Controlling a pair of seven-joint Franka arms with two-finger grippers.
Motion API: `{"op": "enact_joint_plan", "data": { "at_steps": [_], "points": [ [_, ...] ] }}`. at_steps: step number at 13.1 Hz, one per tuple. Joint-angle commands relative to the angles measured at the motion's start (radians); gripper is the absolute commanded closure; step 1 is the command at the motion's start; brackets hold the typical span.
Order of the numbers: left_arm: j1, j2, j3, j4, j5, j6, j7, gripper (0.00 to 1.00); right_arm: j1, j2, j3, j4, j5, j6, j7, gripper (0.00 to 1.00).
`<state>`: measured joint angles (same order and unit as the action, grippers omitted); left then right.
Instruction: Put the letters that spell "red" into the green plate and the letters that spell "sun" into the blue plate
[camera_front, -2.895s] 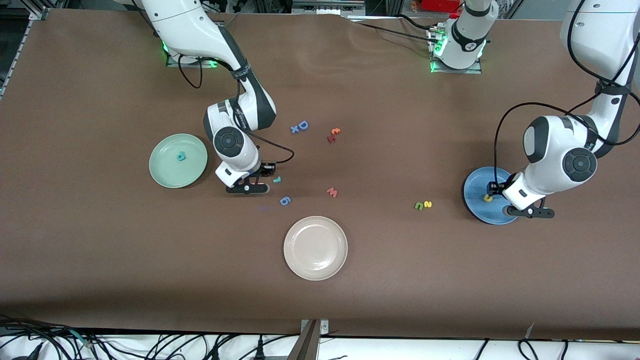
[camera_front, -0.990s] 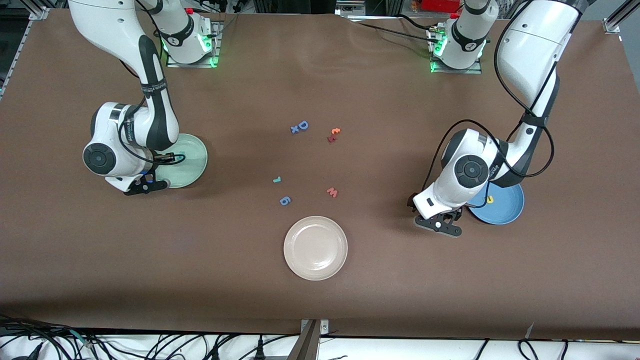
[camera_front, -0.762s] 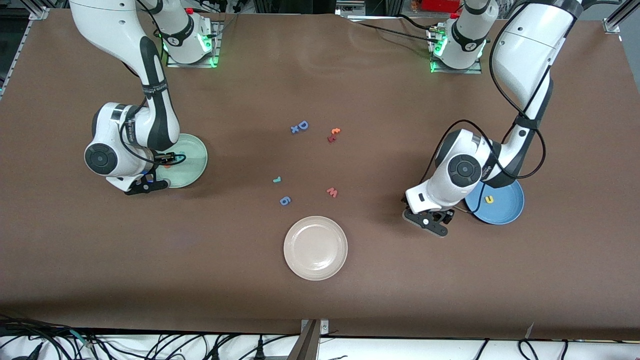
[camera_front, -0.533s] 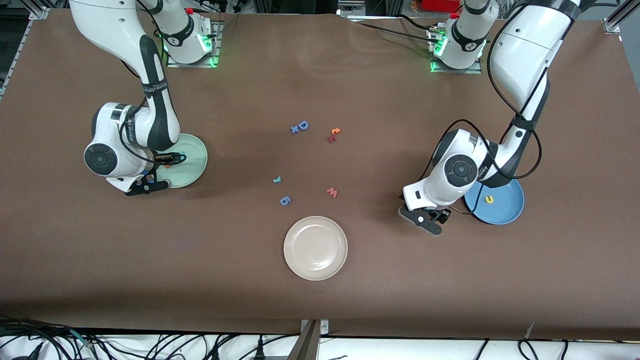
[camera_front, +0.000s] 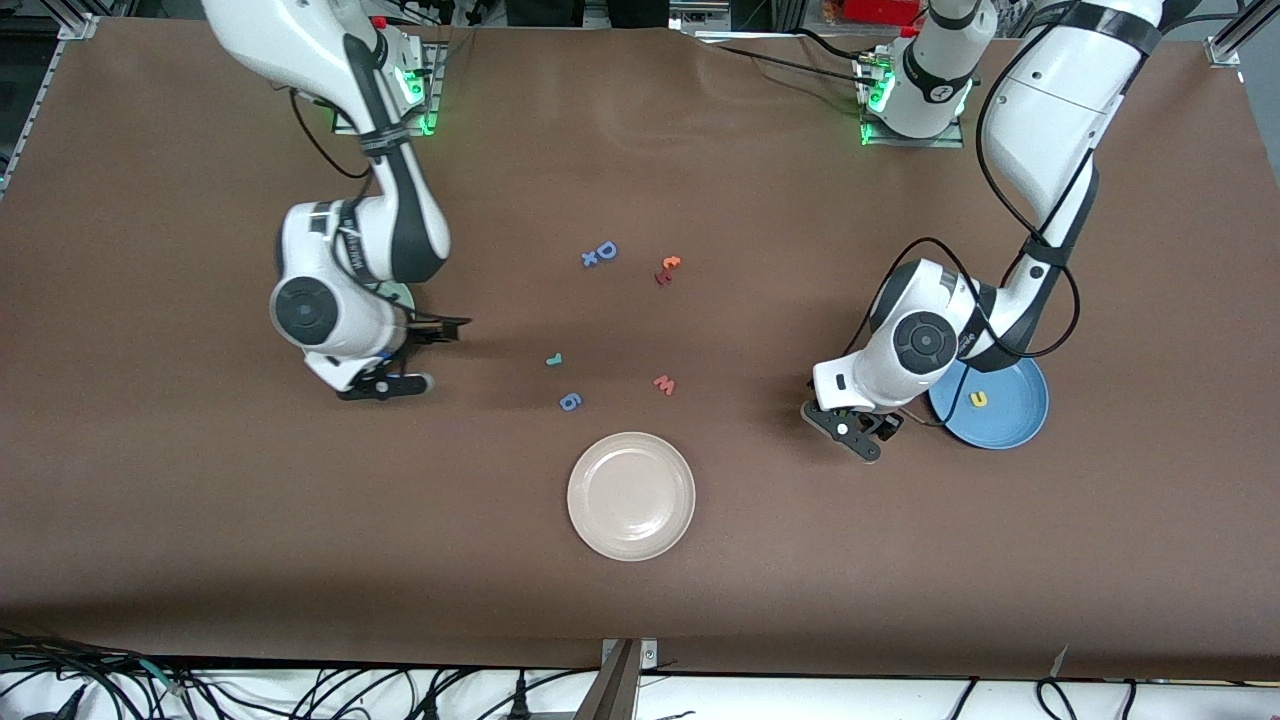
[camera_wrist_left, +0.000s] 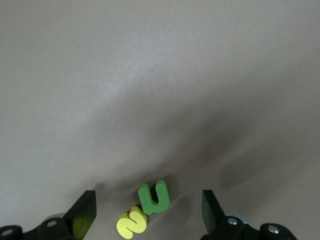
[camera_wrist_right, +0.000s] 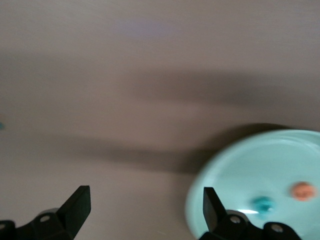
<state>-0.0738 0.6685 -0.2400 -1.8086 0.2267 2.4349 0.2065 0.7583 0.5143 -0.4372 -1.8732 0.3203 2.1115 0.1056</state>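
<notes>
My left gripper (camera_wrist_left: 148, 220) is open, low over the table beside the blue plate (camera_front: 1010, 425). A green "n" (camera_wrist_left: 154, 197) and a yellow "s" (camera_wrist_left: 132, 222) lie touching each other between its fingers; in the front view the left gripper (camera_front: 860, 432) hides them. A yellow "u" (camera_front: 979, 398) lies in the blue plate. My right gripper (camera_front: 418, 355) is open and empty beside the green plate (camera_wrist_right: 240, 170), which holds a teal letter (camera_wrist_right: 261, 203) and an orange letter (camera_wrist_right: 303, 190). The right arm hides most of that plate in the front view. A teal "r" (camera_front: 553, 359) lies on the table toward the middle.
A cream plate (camera_front: 631, 495) sits nearer to the front camera at mid-table. A blue "g" (camera_front: 570, 402) and a pink "w" (camera_front: 664, 384) lie just above it in the view. A blue "D" (camera_front: 600, 253) and orange-red letters (camera_front: 667, 270) lie farther back.
My right gripper opened over the green plate, left the orange letter there, then moved off the plate toward the table's middle. My left gripper moved off the blue plate and turned over the "n" and "s".
</notes>
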Motion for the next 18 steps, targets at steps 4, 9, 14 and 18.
{"op": "enact_joint_plan", "data": {
  "at_steps": [4, 9, 14, 18],
  "points": [
    [0.009, -0.007, -0.007, -0.032, 0.011, 0.053, 0.021, 0.19, -0.005, 0.072, 0.170, 0.069, 0.052, 0.194, 0.333, 0.05],
    [0.009, 0.000, -0.007, -0.058, 0.014, 0.104, 0.022, 0.22, 0.018, 0.165, 0.216, 0.109, 0.052, 0.330, 0.405, 0.36],
    [0.012, -0.010, -0.005, -0.083, 0.020, 0.125, 0.025, 0.30, 0.030, 0.190, 0.216, 0.115, 0.051, 0.346, 0.405, 0.53],
    [0.023, -0.023, -0.004, -0.101, 0.022, 0.125, 0.027, 0.35, 0.044, 0.201, 0.215, 0.111, 0.042, 0.341, 0.398, 0.74]
  ]
}}
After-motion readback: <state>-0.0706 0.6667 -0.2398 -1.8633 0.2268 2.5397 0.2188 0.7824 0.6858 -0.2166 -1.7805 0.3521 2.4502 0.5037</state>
